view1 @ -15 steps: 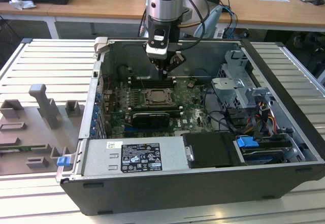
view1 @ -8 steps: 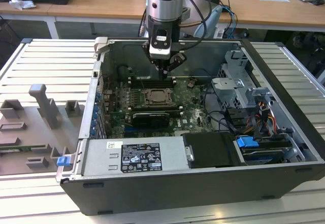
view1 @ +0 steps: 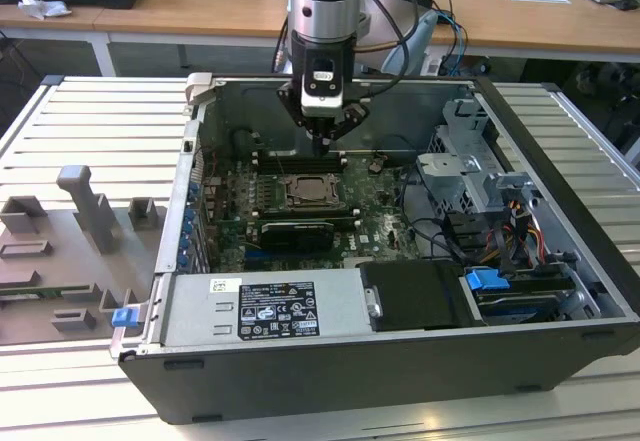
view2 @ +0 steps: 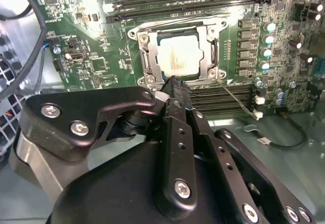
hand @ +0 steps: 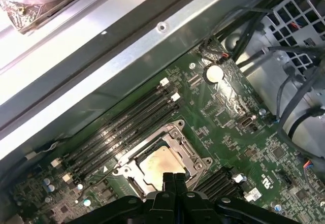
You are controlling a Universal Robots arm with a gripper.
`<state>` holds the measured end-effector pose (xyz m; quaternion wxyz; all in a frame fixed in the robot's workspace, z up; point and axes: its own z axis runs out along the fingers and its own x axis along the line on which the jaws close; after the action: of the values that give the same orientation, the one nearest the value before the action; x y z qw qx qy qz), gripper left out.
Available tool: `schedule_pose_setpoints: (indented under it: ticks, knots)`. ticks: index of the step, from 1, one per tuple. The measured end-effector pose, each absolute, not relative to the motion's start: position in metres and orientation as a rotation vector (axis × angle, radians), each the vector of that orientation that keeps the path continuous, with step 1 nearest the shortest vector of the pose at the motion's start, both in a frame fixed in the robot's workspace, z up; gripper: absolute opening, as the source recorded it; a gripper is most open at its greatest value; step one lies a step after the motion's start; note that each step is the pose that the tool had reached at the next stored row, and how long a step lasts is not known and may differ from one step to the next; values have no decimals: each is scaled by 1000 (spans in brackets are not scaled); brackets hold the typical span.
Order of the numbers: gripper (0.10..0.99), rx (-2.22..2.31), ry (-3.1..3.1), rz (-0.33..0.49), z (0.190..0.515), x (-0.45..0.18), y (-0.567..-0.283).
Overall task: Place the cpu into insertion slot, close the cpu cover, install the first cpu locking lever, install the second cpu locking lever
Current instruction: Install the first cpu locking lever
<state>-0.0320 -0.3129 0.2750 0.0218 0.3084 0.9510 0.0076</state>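
The cpu (view2: 177, 55), a pale silvery square, lies flat in the insertion slot (view1: 314, 192) on the green board; it is also seen as cpu (hand: 158, 164). The cpu cover (view2: 210, 51), a silver frame, lies down around it, with the chip showing through its window. A thin metal rod (view2: 234, 101) slants away from one corner of the socket. My gripper (view2: 175, 84) is shut with nothing between its fingers, and its tip hovers at the socket's edge, just above the board. In the exterior view the gripper (view1: 322, 141) hangs over the socket's far side.
The open computer case (view1: 560, 151) walls in the board. Long black memory slots (view2: 183, 3) run on both sides of the socket. A power supply (view1: 265, 306), a drive cage (view1: 465, 171) and loose cables (view1: 500, 241) crowd the near and right sides. Grey fixtures (view1: 90, 211) stand on the table.
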Motion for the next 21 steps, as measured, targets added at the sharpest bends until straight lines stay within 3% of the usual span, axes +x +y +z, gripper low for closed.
schedule_pose_setpoints:
  ticks: [21]
  knots:
    - [106, 527, 3055, 33, 275, -32, -313]
